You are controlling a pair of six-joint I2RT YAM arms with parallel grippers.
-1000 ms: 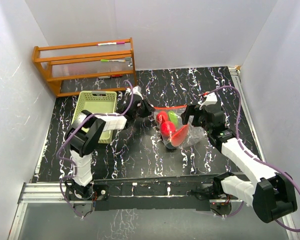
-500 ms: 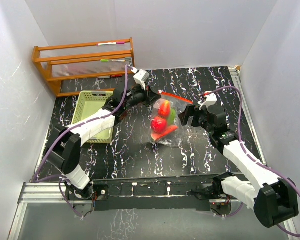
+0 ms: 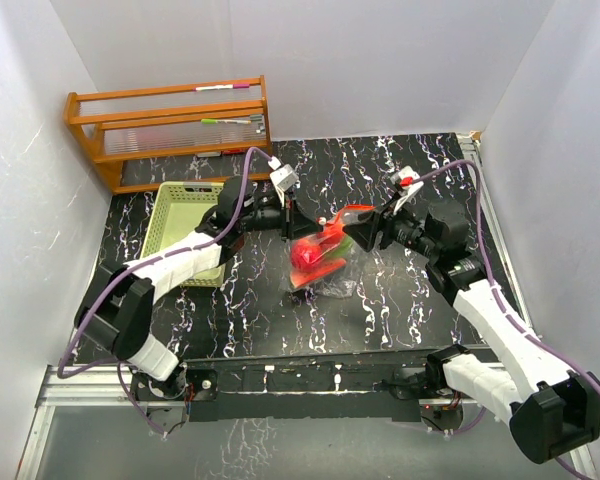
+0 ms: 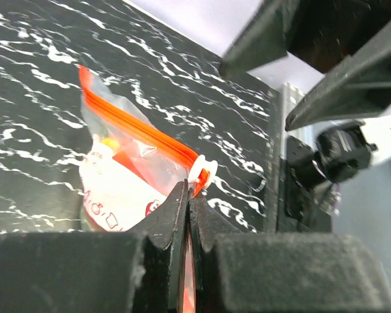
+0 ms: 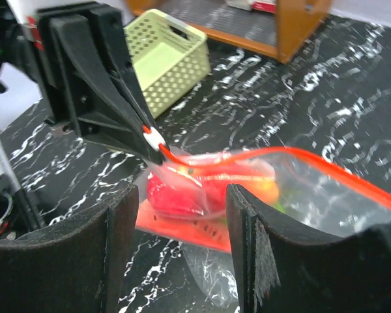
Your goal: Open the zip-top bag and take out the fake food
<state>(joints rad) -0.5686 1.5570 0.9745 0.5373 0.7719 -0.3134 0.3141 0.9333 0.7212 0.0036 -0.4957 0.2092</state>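
The zip-top bag hangs tilted over the table's middle, its red zip strip on top. My left gripper is shut on the strip's left end, by the white slider; the bag shows beyond the shut jaws. The fake food sits inside: red round fruit, a watermelon slice and a green piece. My right gripper is open at the bag's right end. In the right wrist view its fingers stand wide apart in front of the bag, not touching it.
A pale green slotted basket stands left of the bag and also shows in the right wrist view. A wooden rack stands at the back left. The metal rail runs along the table's right edge.
My right gripper has moved left up to the bag's right end. My left gripper has risen with the zip strip, and the bag has been lifted off the table.
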